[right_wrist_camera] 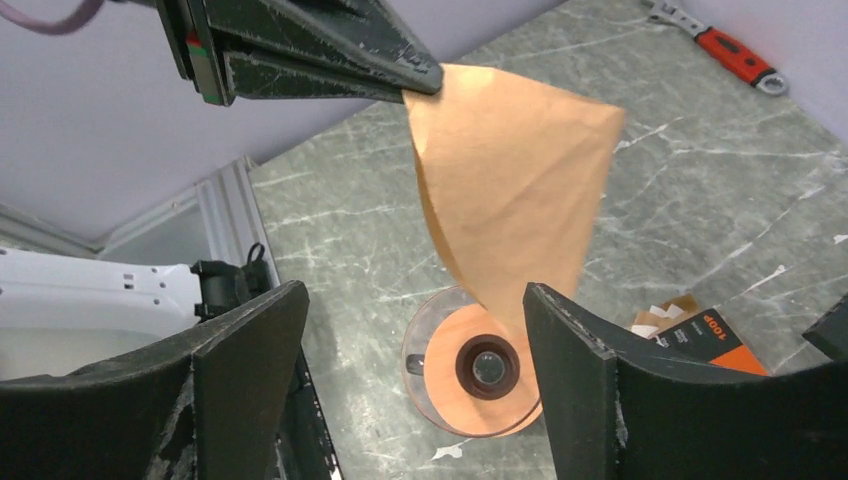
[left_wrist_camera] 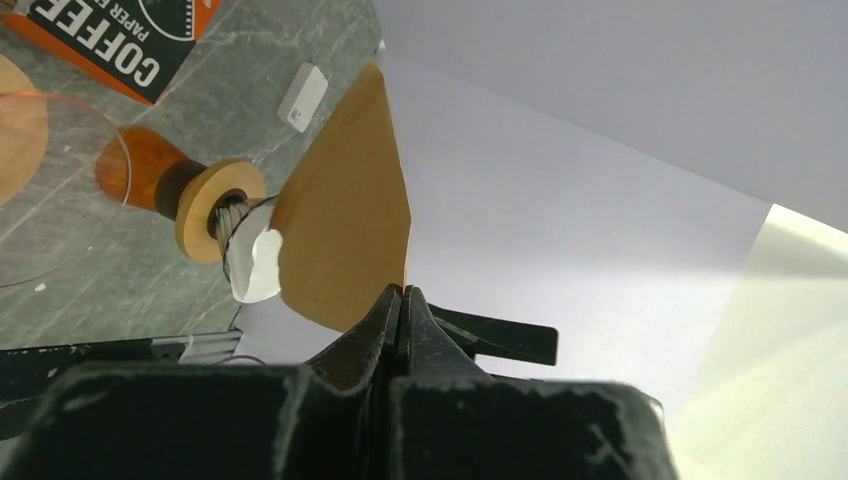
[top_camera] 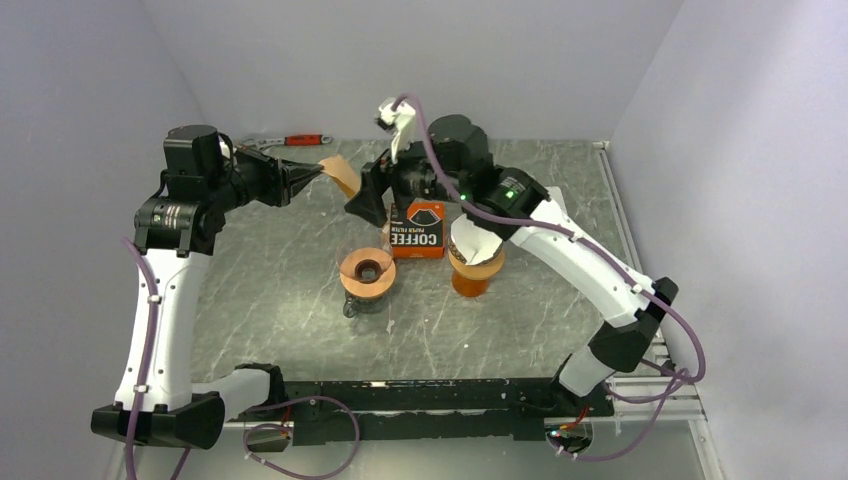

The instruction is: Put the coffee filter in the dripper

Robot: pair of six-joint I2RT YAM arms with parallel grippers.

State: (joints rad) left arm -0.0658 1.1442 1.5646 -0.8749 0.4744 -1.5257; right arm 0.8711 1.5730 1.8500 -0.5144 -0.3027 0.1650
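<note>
pinching brown filter in left hand, aloft.

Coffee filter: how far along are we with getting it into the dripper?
Done: the coffee filter is lifted, pinched by its edge in the left gripper, in the air. In hand: the open right gripper sits beside it. Left: seating it in the dripper, which has no filter.

The coffee filter is tan, the dripper orange — the table grey, white-veined.
</note>
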